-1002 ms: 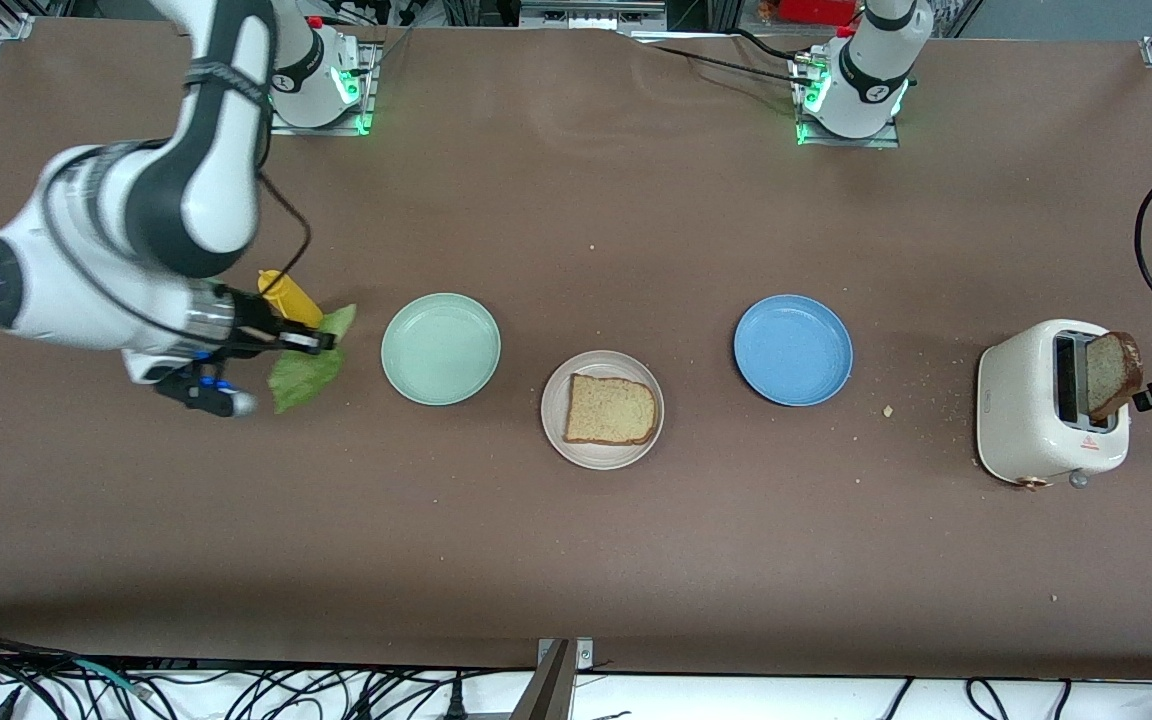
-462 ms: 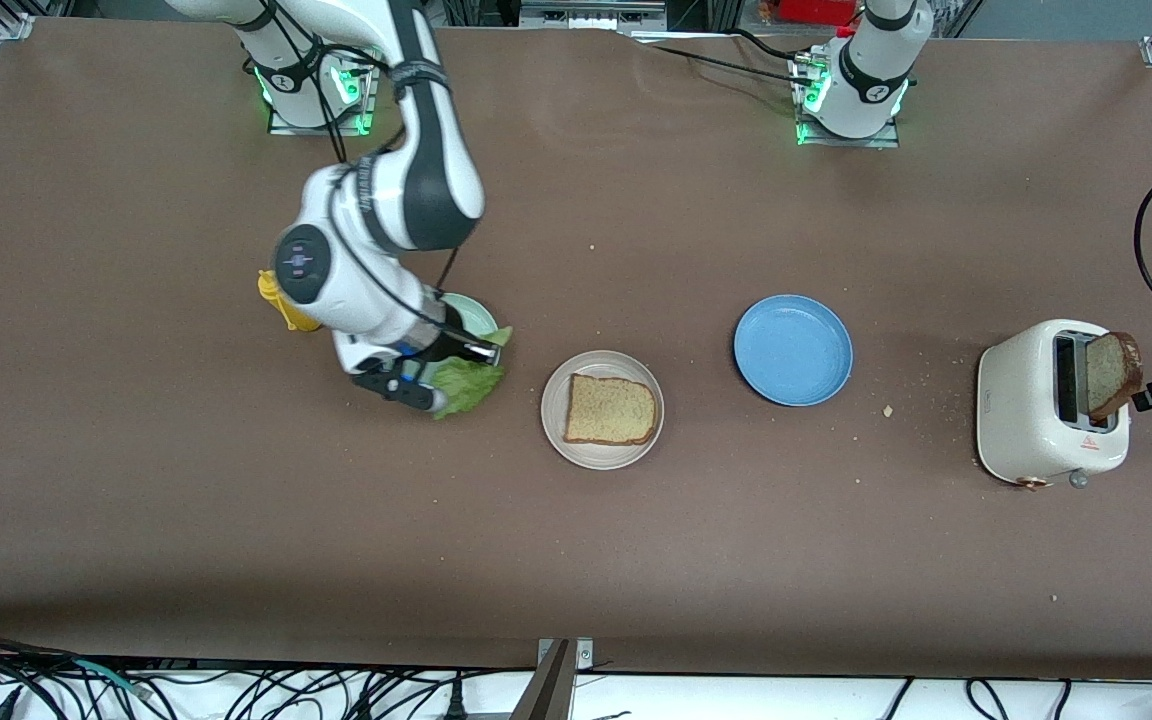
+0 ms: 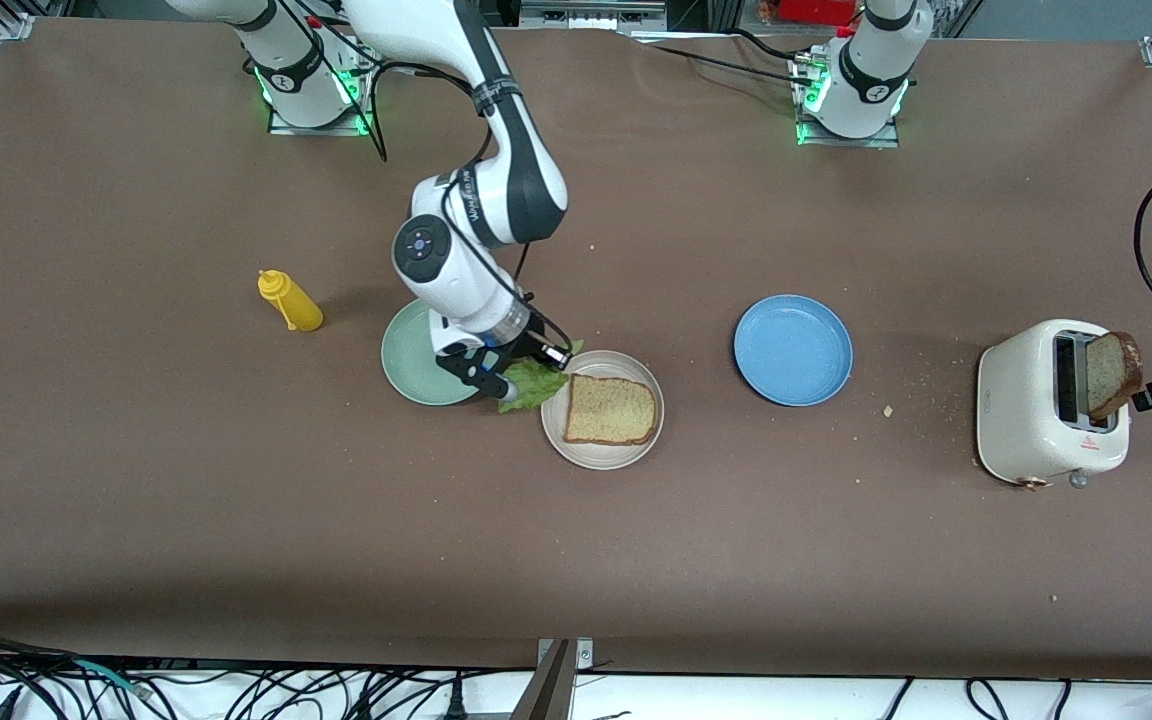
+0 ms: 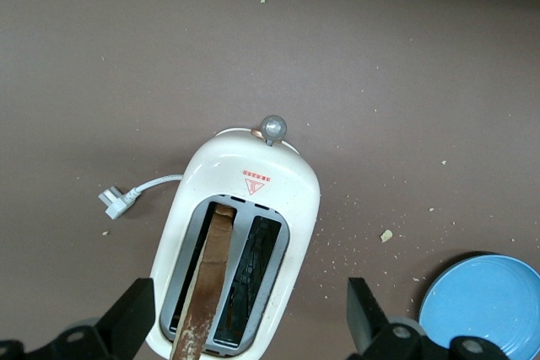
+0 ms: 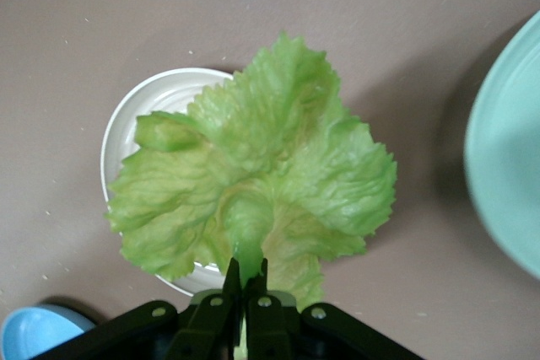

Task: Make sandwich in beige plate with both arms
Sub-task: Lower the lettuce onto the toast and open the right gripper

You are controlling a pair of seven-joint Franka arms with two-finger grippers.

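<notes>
One tan bread slice (image 3: pixel 611 410) lies flat in the beige plate (image 3: pixel 601 460). My right gripper (image 3: pixel 556 356) is shut on the stem of a crinkled green lettuce leaf (image 3: pixel 533 385), held over the plate's rim at the side toward the mint-green plate. In the right wrist view the gripper (image 5: pixel 246 269) pinches the lettuce (image 5: pixel 253 174), which covers most of the beige plate (image 5: pixel 114 141) and hides the bread. My left gripper (image 4: pixel 249 301) is open above the white toaster (image 4: pixel 253 200), its fingers either side of a second bread slice (image 4: pixel 207 292) standing in one slot.
A mint-green plate (image 3: pixel 416 365) sits next to the beige plate toward the right arm's end, with a yellow squeeze bottle (image 3: pixel 289 300) farther that way. A blue plate (image 3: pixel 793 350) and the toaster (image 3: pixel 1036 410) stand toward the left arm's end. Crumbs lie around the toaster.
My right arm has swung with the lettuce from beside the yellow bottle, over the mint-green plate, to the beige plate's edge. The toaster and its slice have not moved.
</notes>
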